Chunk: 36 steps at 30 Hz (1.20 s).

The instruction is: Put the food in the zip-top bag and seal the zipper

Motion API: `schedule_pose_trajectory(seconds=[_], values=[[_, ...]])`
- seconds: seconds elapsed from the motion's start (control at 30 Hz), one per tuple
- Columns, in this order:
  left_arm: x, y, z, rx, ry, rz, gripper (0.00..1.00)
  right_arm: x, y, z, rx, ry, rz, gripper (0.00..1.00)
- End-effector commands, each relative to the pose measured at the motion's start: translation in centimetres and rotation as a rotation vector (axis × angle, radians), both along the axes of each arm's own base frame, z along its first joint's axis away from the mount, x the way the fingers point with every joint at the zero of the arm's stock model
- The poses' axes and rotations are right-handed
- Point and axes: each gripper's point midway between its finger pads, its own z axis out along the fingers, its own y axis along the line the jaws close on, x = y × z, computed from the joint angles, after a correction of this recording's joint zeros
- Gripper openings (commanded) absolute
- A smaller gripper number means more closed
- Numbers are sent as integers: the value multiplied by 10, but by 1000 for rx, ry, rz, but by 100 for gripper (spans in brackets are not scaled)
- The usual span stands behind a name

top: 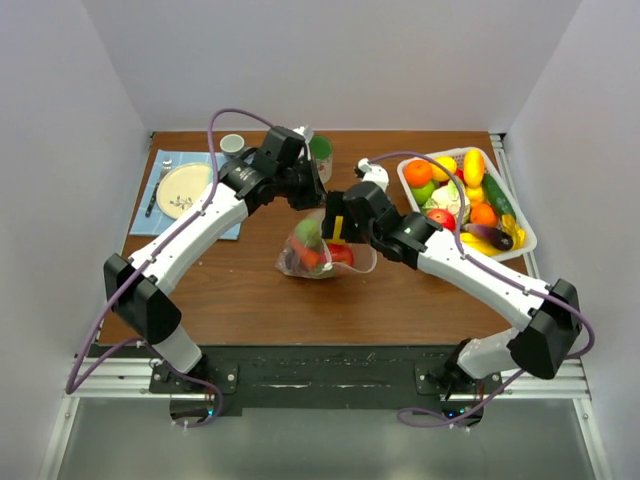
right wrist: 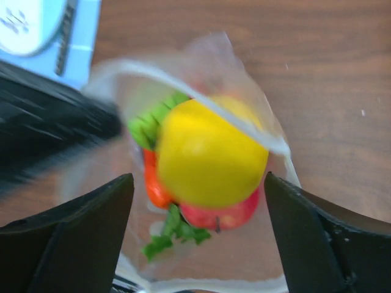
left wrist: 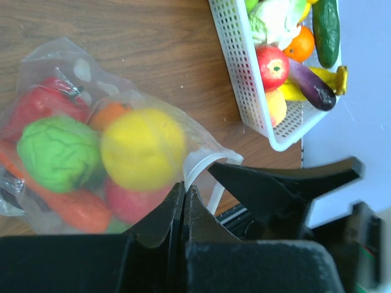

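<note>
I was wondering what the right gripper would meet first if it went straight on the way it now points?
Probably the yellow toy fruit at the mouth of the zip-top bag. It sits straight ahead of the right gripper, though blur hides the depth.

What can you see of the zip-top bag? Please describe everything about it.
The zip-top bag is clear plastic with white dots, lying mid-way on the wooden table. Its mouth is open, the pale zipper unsealed. Inside are yellow, green, red and orange toy foods. The left gripper seems to pinch its mouth edge.
</note>
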Motion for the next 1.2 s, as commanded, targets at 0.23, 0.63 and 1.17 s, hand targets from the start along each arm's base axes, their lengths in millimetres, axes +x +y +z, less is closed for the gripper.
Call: schedule_pose_trajectory(seconds=[0.23,0.63,1.17], values=[[6,0,39,-77,-76,26,0,9,-70,79,-34,-169,-150,97],[12,-10,39,-93,-69,2,0,67,-226,1,-121,25,-484,97],[12,-10,37,-74,-74,-14,0,100,-256,-111,-142,210,-557,98]])
